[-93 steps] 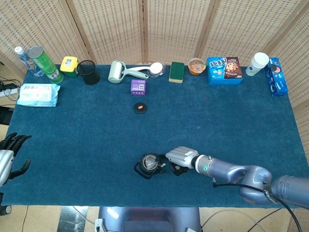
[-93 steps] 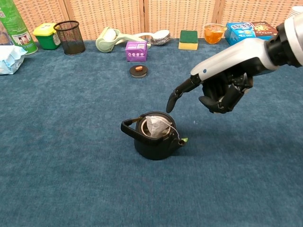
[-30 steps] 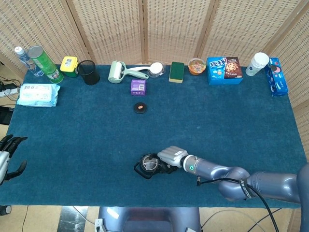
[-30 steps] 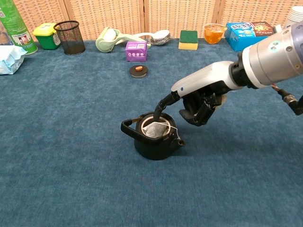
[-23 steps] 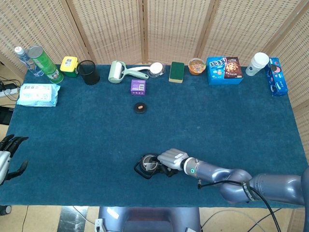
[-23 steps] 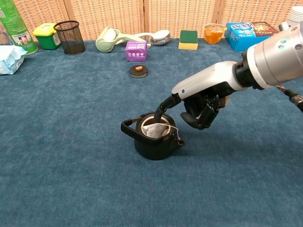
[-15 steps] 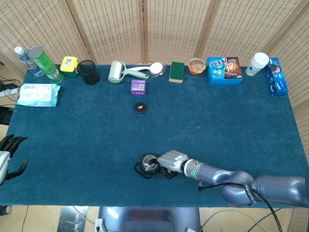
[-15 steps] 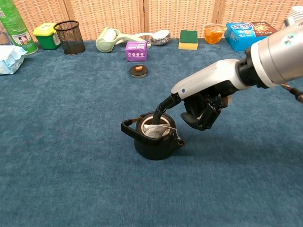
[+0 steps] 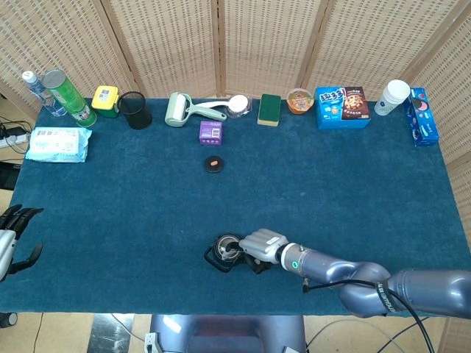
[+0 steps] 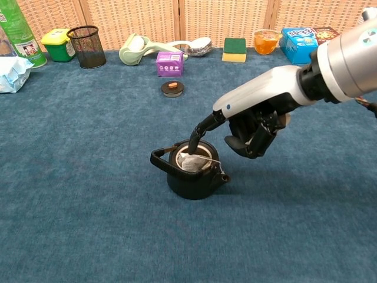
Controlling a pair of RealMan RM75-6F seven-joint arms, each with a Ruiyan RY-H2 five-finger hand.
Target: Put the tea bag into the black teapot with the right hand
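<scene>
The black teapot (image 10: 191, 177) stands open near the table's front edge, its handle to the left; the head view also shows the teapot (image 9: 223, 254). A white tea bag (image 10: 188, 162) lies inside its mouth, with the string draped over the rim toward the spout. My right hand (image 10: 253, 127) hovers just right of the pot. One outstretched finger (image 10: 200, 132) reaches down into the opening and touches the bag, while the other fingers are curled in and hold nothing. My left hand (image 9: 15, 239) hangs off the table's left edge with its fingers apart, empty.
The teapot's round lid (image 10: 172, 88) lies further back on the blue cloth. Along the back edge stand a purple box (image 10: 169, 63), a mesh cup (image 10: 86, 46), a lint roller (image 10: 138, 47), a green sponge (image 10: 234, 49) and snack boxes (image 10: 306, 41).
My right hand came left and down from beside the pot; its outstretched finger went into the mouth and the tea bag sank lower. In the last half second it barely moved.
</scene>
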